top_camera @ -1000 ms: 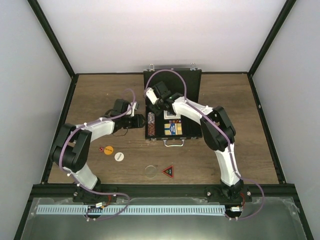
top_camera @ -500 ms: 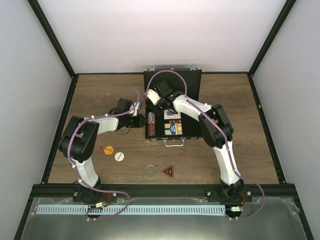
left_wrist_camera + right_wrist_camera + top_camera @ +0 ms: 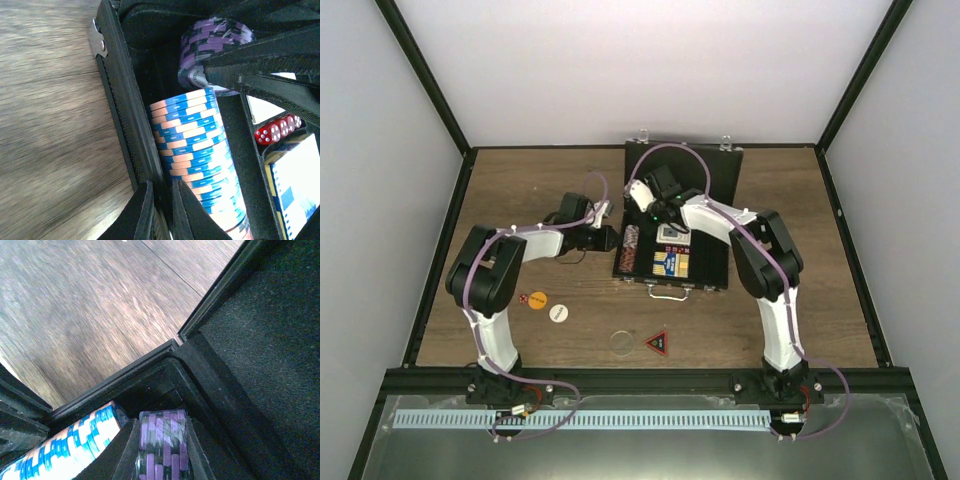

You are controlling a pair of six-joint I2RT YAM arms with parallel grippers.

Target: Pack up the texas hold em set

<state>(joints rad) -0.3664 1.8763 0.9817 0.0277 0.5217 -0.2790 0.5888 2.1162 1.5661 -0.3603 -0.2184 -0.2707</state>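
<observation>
While its lid stands raised toward twelve o'clock, the black case (image 3: 670, 262) sits open just past the centre of the wooden table (image 3: 800, 300), with its silver handle on its six o'clock edge. The left gripper (image 3: 607, 238) meets the case at nine o'clock. In the left wrist view its fingers (image 3: 144, 212) are pinched tight across the case's side wall, one outside and one inside, their roots cut off by the bottom of the frame. The right gripper (image 3: 655, 207) reaches into the tray's eleven o'clock corner and is closed around a purple chip stack (image 3: 162, 445), of which its own camera shows only one end. Beside that stack lies a blue-and-orange chip stack (image 3: 197, 150), its lower end out of frame. At three o'clock of it are a row of red dice (image 3: 274, 131) and a card deck (image 3: 295, 190) clipped by the picture's edge. From above, the right arm hides much of the tray. At about seven o'clock of the case, well apart from it, lie an orange chip (image 3: 537, 299), a white chip (image 3: 558, 312), a pale chip (image 3: 621, 342) barely distinct from the wood, a red-black triangle (image 3: 656, 343), and a small red piece (image 3: 522, 298) too tiny to make out.
</observation>
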